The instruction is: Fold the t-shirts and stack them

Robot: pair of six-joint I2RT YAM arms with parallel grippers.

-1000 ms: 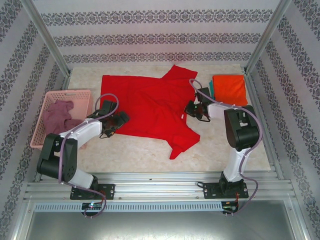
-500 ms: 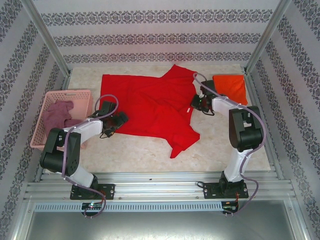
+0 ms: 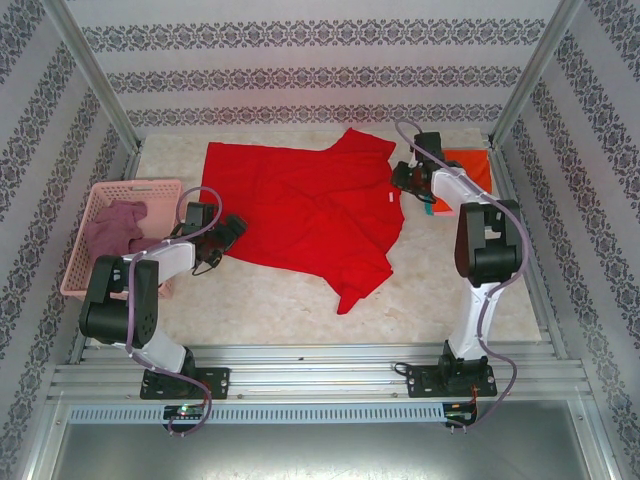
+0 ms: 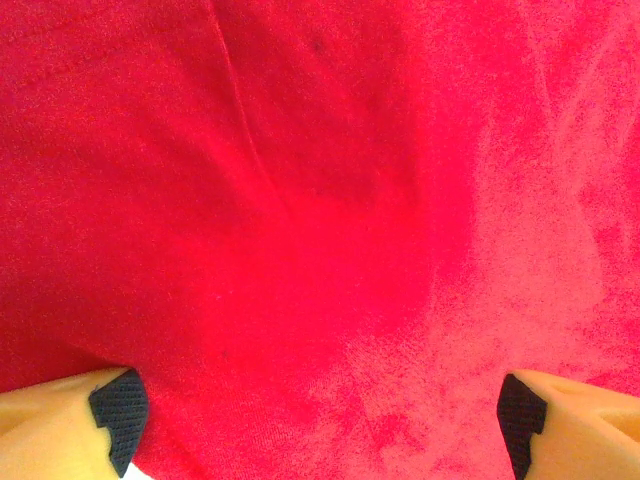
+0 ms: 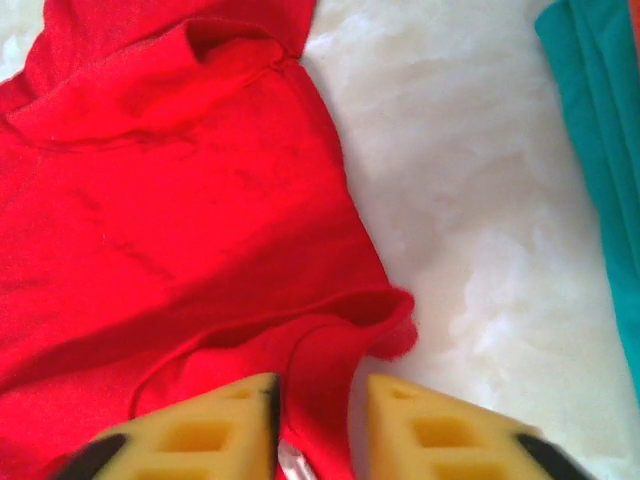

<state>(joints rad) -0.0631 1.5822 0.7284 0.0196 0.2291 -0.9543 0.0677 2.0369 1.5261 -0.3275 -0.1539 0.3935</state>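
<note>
We see the red t-shirt (image 3: 310, 215) spread flat across centre frame. Right gripper (image 5: 320, 400) is partly open and opening, just over its edge at upper right, near the orange t-shirt (image 3: 472, 165). Left gripper (image 4: 320, 410) is wide open over the shirt's left edge, gripping nothing.

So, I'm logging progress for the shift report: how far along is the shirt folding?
Done: the orange t-shirt lies folded on the teal t-shirt at the far right. In hand: the red t-shirt lies spread out; the right jaws are opening above its edge, the left jaws stand open over its left edge. Left: fold and stack it, then the mauve t-shirt in the pink basket.
</note>
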